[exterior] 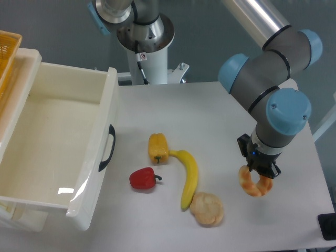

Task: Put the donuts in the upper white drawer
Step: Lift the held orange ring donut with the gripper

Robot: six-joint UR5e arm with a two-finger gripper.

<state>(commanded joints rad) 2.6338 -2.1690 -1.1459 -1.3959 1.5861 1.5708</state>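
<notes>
A golden-tan ring donut (pixel 252 185) hangs tilted well above the table at the right. My gripper (pixel 260 171) is shut on its upper edge, and the dark fingers are mostly hidden behind the wrist and the pastry. The upper white drawer (pixel 103 113) stands pulled open at the left, its black arched handle (pixel 107 148) facing the table, and its inside shows nothing in it. The drawer is far to the left of the gripper.
Between gripper and drawer lie a yellow pepper (pixel 158 148), a red pepper (pixel 143 179), a banana (pixel 188 177) and a pale round bun (pixel 207 209). A yellow-orange woven basket (pixel 7 50) sits above the drawer at far left. The arm's base post (pixel 148 60) stands at the back.
</notes>
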